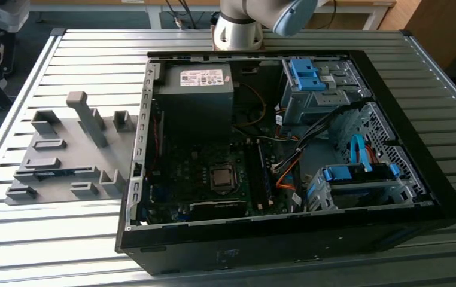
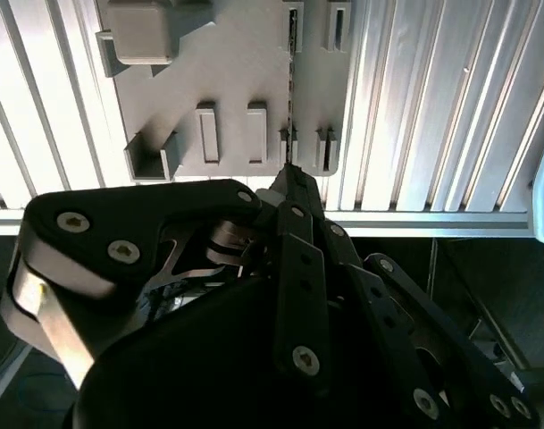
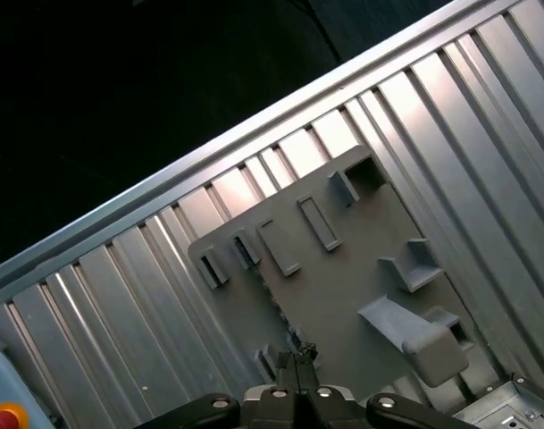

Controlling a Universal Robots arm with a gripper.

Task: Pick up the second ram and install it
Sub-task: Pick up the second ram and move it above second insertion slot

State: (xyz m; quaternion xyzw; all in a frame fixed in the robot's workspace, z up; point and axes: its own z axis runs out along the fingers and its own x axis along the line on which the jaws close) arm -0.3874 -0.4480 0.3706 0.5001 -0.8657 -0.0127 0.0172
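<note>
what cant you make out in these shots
- Second wrist view: whether the gripper touches the second ram; its own body hides the contact.
- Second wrist view: the ram's chips; it shows edge-on.
- Exterior view: the arm, cut off by the top edge; the computer case's memory slots, too dark.

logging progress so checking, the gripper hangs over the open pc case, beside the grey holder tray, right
No. The gripper hangs over the grey holder tray itself, beside the open PC case, as both wrist views show.

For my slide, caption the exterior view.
Open black computer case on a slatted metal table, grey plastic holder tray beside it.
</note>
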